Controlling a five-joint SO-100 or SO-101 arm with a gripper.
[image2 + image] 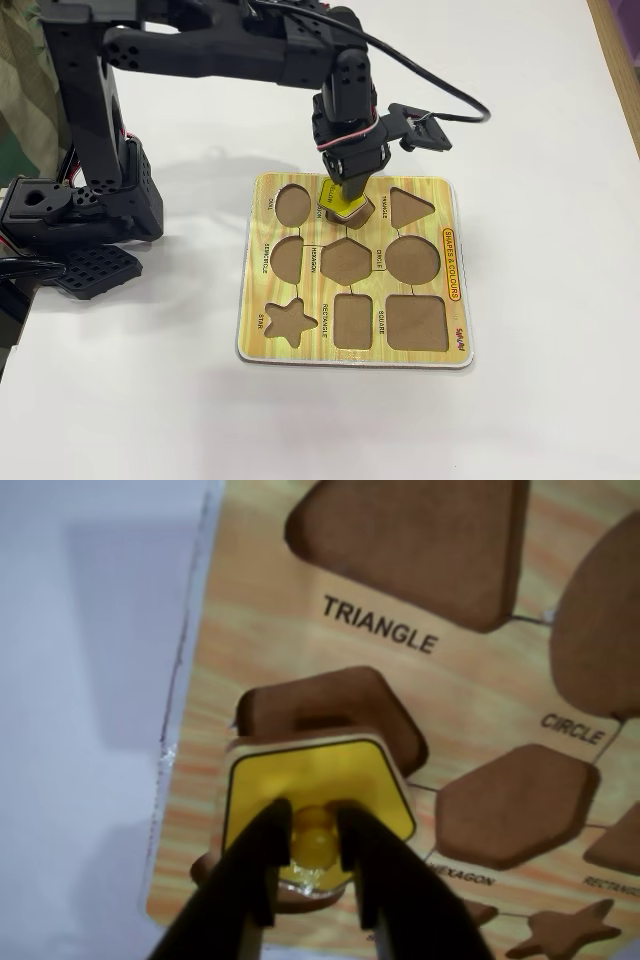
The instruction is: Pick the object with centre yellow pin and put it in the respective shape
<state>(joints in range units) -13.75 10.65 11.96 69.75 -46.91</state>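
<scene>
Yellow pentagon piece point(318, 790) hangs over its recess point(330, 715), pincer point(318, 875) pinching its yellow pin point(314, 832).

the wooden shape-sorting puzzle board point(355, 345) lies flat on the white table point(540, 420), with the black robot arm point(200, 50) reaching over its far edge in the fixed view. the yellow pentagon puzzle piece point(318, 785) sits tilted over the pentagon recess point(325, 710) (not seated in it), left of the triangle recess point(410, 207) and behind the hexagon recess point(346, 260).
</scene>
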